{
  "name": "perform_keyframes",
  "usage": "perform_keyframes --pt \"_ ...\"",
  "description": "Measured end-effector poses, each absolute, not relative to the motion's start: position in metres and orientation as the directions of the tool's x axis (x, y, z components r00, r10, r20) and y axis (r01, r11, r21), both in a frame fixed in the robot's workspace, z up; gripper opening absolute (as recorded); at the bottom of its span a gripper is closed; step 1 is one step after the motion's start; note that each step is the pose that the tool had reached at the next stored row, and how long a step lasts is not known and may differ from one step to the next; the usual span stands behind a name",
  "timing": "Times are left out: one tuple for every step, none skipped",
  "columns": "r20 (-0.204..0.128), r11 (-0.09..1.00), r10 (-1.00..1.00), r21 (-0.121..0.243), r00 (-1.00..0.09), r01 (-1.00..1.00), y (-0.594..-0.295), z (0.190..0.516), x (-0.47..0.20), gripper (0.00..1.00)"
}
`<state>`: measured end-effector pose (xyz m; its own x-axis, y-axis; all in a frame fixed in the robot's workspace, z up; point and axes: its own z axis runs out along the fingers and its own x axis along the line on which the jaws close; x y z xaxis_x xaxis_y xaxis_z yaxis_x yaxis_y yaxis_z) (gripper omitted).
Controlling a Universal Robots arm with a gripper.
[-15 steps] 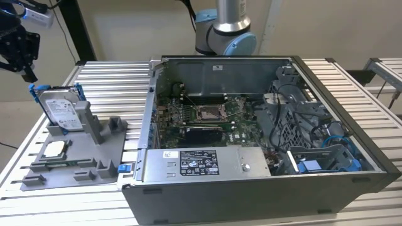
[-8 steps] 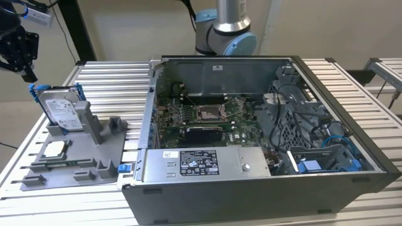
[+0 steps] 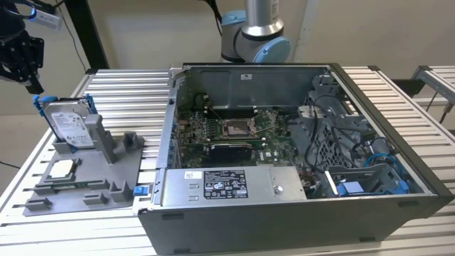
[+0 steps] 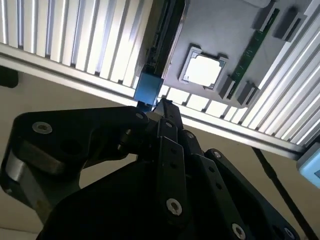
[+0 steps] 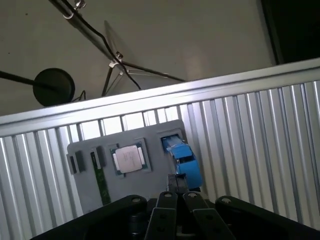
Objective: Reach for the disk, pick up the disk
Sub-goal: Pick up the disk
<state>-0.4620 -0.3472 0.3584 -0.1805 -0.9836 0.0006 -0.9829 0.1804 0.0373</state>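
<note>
**End effector at the disk's edge, drive seated in its holder**

At the exterior view's upper left, the black end effector (image 3: pixel 34 85) hangs tip-down just above the disk (image 3: pixel 70 124). The disk stands upright on edge in a slot of the grey holder tray (image 3: pixel 106 178), at the left edge of the slatted desk (image 3: pixel 121 85). The tip sits at the top corner of the drive's blue side frame, touching it or nearly so. In both wrist views the end effector (image 4: pixel 159 106) (image 5: pixel 174 182) lies right against that blue frame (image 4: pixel 149 86) (image 5: pixel 182 157). The fingers are together, not clamped on the frame.

The CPU chip (image 3: pixel 62 168) lies flat on the same tray, just in front of the disk. The open computer case (image 3: pixel 284 224) fills the centre and right of the exterior view, well apart from the work.

By the look of it, the reach is as good as done and the pick-up is not: the disk rests fully in its slot. Lifting it would call for a firm hold on the narrow frame. It would also call for a straight pull along the slot, so that the drive does not bind on the holder's walls or tip toward the chip.
</note>
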Motion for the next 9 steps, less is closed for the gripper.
perform_keyframes --pt "0.001 0.172 -0.985 0.037 -0.172 -0.984 -0.3472 0.3583 -0.4617 0.0" --pt "0.001 0.165 -0.986 0.037 -0.165 -0.986 -0.3472 0.3582 -0.4613 0.0" --pt "0.0 0.159 -0.987 0.037 -0.159 -0.987 -0.3472 0.358 -0.4608 0.0" --pt "0.0 0.155 -0.988 0.037 -0.155 -0.987 -0.3472 0.3579 -0.4597 0.0" --pt "-0.001 0.154 -0.988 0.037 -0.154 -0.987 -0.3467 0.3579 -0.4585 0.0" --pt "-0.001 0.153 -0.988 0.037 -0.154 -0.987 -0.3462 0.3579 -0.4573 0.0" --pt "-0.001 0.153 -0.988 0.037 -0.153 -0.988 -0.3456 0.3578 -0.456 0.0" --pt "-0.001 0.151 -0.988 0.037 -0.152 -0.988 -0.3451 0.3577 -0.4549 0.0" --pt "-0.001 0.15 -0.989 0.037 -0.15 -0.988 -0.3445 0.3577 -0.4541 0.0"
